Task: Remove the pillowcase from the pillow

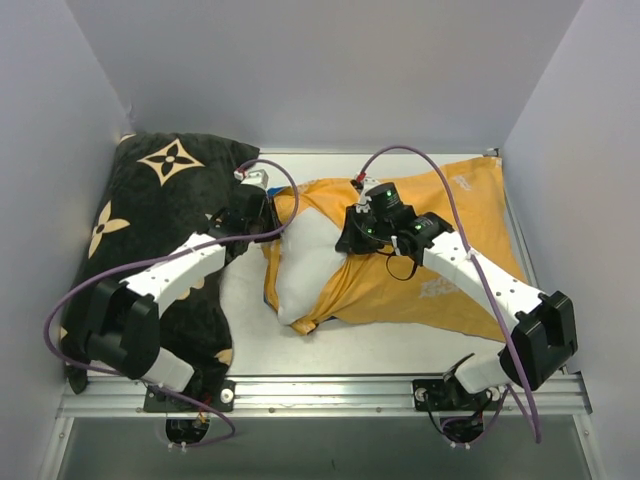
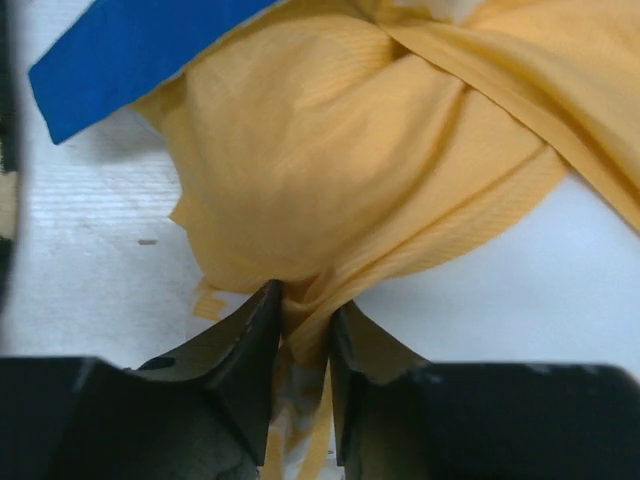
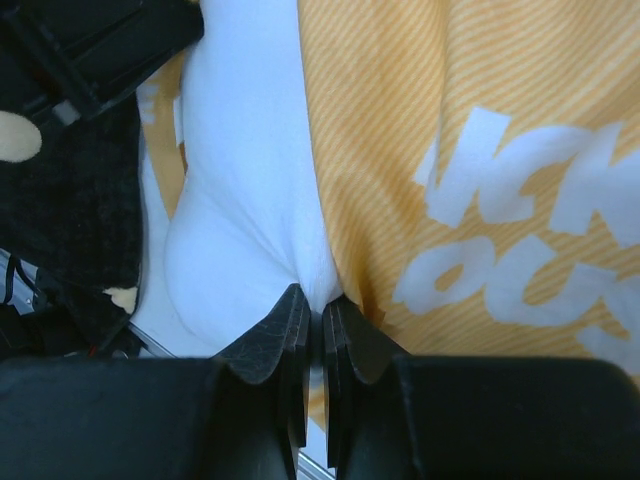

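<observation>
- Surface: white table (image 1: 400, 345); grey walls (image 1: 320, 70).
- At left: black flower-marked pillow (image 1: 170, 200), under left arm (image 1: 180, 265).
- Centre: pillowcase (image 1: 470, 210), yellow side out, half off white pillow (image 1: 305, 270).
- Grippers: left gripper (image 2: 305, 300) pinches pillowcase fold; right gripper (image 3: 320, 305) clenched at pillow's edge.

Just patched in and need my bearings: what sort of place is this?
Probably a lab test booth, not a home: plain grey walls box in a white table, with a metal rail along its near edge.

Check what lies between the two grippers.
In the top view, the bare white pillow lies between the left gripper and the right gripper, with a fold of the orange pillowcase across its far end.
</observation>
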